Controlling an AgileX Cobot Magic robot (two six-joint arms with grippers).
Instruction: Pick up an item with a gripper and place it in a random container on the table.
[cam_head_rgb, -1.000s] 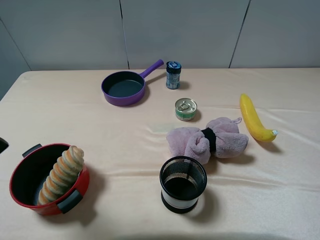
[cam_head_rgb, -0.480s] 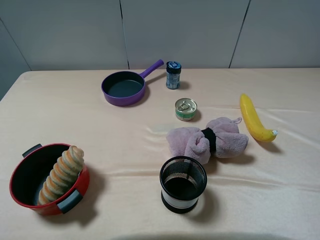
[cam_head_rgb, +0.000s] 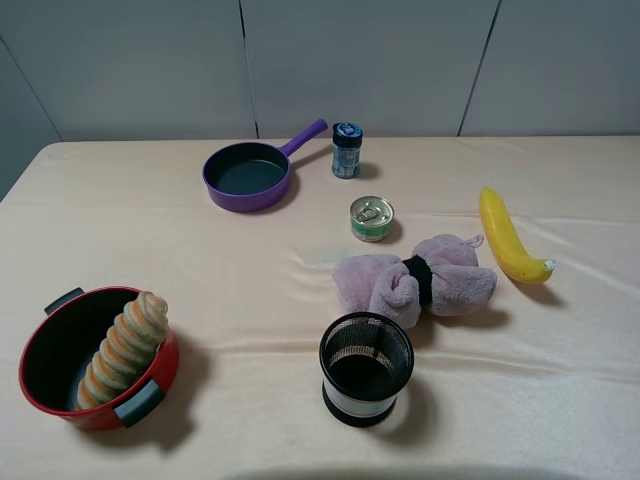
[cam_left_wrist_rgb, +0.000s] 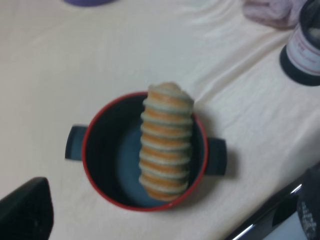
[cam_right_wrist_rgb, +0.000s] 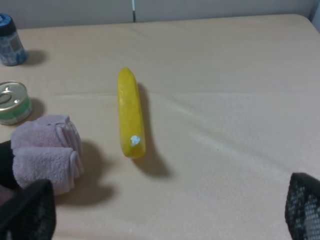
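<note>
The tan-and-orange striped bread roll (cam_head_rgb: 122, 347) leans inside the red pot (cam_head_rgb: 160, 372) at the table's (cam_head_rgb: 200, 260) front left, its upper end resting on the rim. The left wrist view shows the roll (cam_left_wrist_rgb: 166, 141) in the pot (cam_left_wrist_rgb: 95, 150) from above. My left gripper (cam_left_wrist_rgb: 167, 222) is open and empty, raised above the pot, with only its dark fingers (cam_left_wrist_rgb: 25, 210) at the frame corners. My right gripper (cam_right_wrist_rgb: 165, 212) is open and empty above the cloth near the banana. Neither arm shows in the exterior view.
A black mesh cup (cam_head_rgb: 366, 367) stands front centre, with a pink plush (cam_head_rgb: 415, 281) behind it and a yellow banana (cam_head_rgb: 508, 238) to the right. A small tin (cam_head_rgb: 372, 218), a blue-lidded jar (cam_head_rgb: 346, 150) and a purple frying pan (cam_head_rgb: 250, 174) stand further back.
A dark tip of the left arm at the exterior view's left edge one second ago has left the frame. The roll and pot have not moved.
</note>
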